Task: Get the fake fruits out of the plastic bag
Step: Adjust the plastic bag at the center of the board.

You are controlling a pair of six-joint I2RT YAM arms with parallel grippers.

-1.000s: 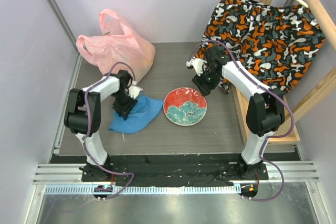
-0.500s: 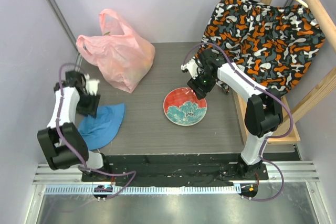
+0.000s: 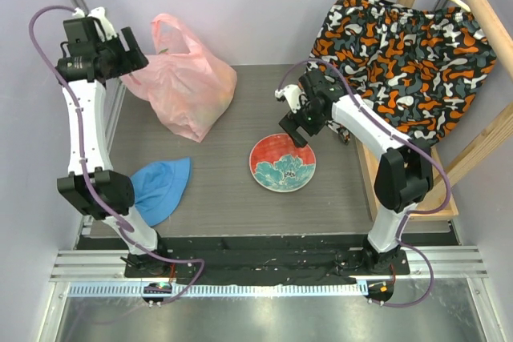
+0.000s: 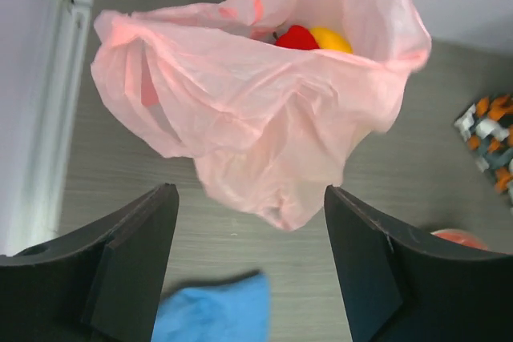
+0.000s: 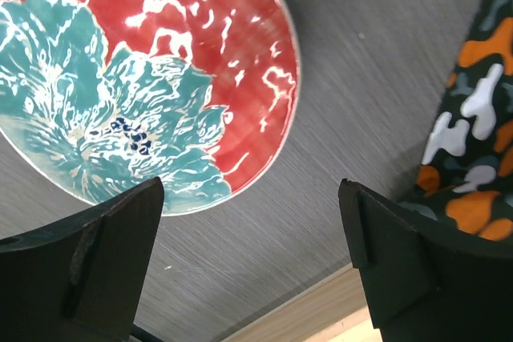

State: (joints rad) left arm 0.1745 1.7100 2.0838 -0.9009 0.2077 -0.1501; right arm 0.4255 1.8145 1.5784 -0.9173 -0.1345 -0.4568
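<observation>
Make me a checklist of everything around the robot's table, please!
Surface: grey wood-grain table.
Job's things: pink plastic bag at far left, mouth open; red fruit and yellow fruit inside; other fruits not visible.
Clutter: blue hat near left; red floral plate in the centre, bare.
Grippers: left gripper open, raised near the bag; right gripper open by the plate's rim; both hold nothing.
Cables: purple cables looped along both arms.
Surroundings: patterned cloth on wooden rack at right.

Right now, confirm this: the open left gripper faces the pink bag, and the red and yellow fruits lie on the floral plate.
Wrong: the red fruit and yellow fruit lie inside the pink bag, not on the floral plate; the left wrist view shows it. The rest holds.
</observation>
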